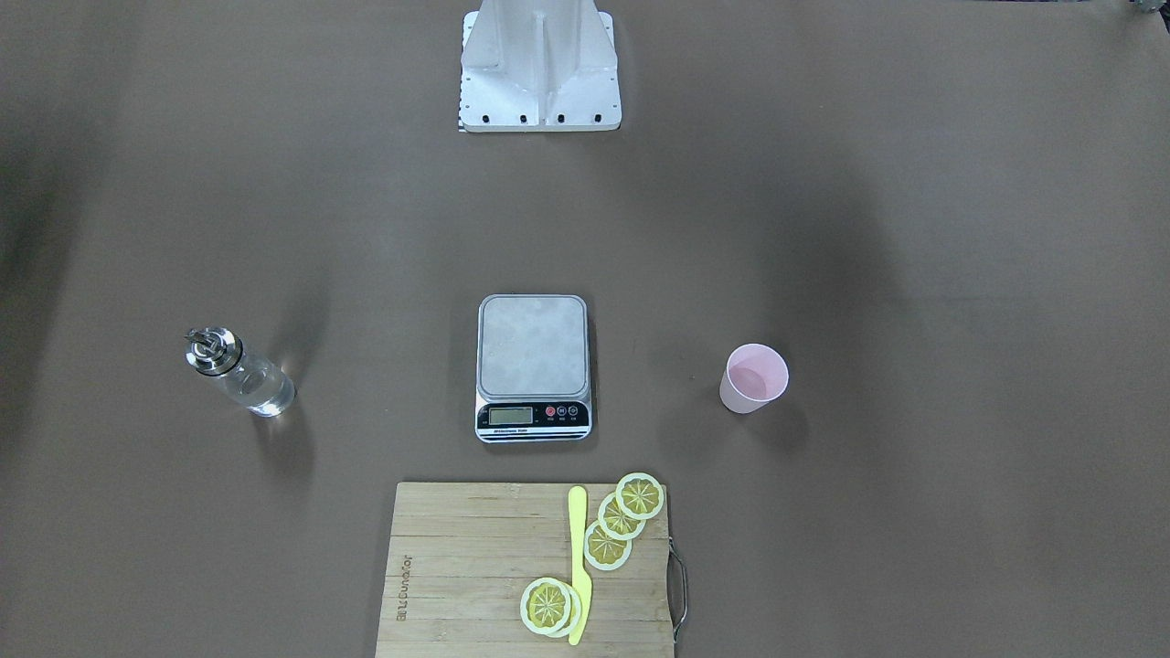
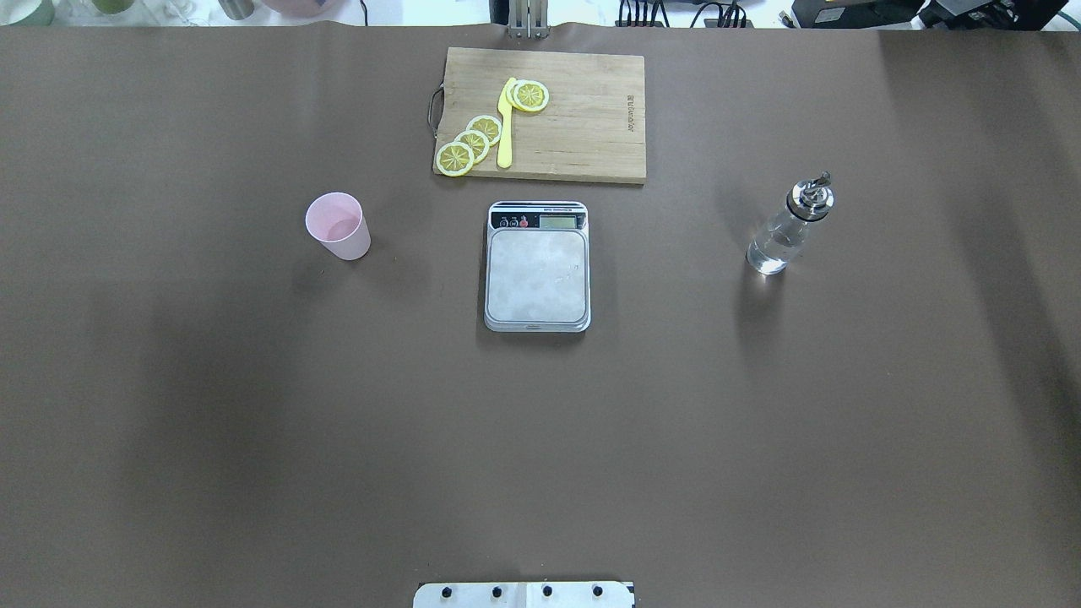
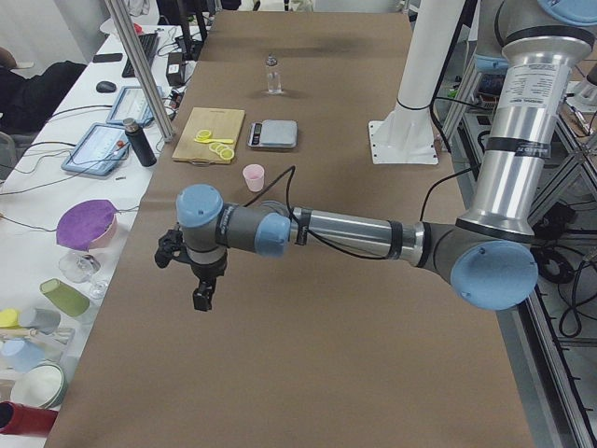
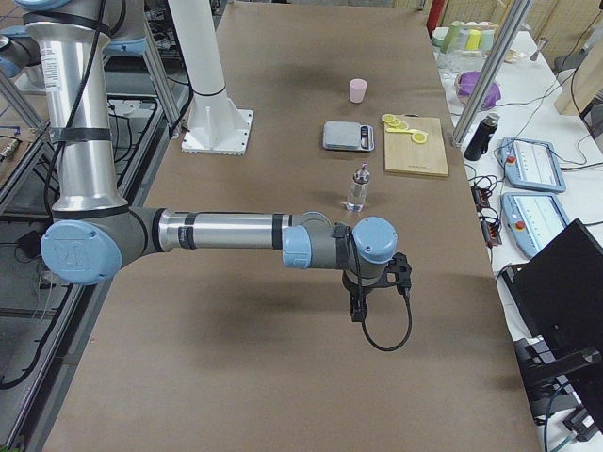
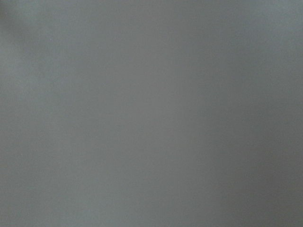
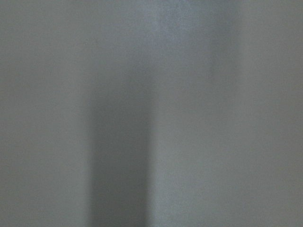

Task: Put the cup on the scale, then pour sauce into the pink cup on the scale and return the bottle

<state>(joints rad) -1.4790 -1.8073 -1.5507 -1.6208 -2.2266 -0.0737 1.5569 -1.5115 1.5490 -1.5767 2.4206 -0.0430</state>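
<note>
Nothing is getting done yet: pink cup (image 2: 338, 226) is sitting on the desk (image 2: 253, 422) well apart from the bare scale (image 2: 537, 279), sauce bottle (image 2: 785, 228) is standing on its other side, left tool (image 3: 200, 301) and right tool (image 4: 356, 309) are hanging clear of both, gripping neither, and I can't tell how far open they are.

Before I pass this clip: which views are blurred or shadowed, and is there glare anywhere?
Both wrist-mounted views: featureless grey blur, the right one with a dark vertical band. Overhead exterior: sharp, soft shadows across the table, a bright glint low on the bottle. Exterior front-facing: sharp, same glint.
</note>
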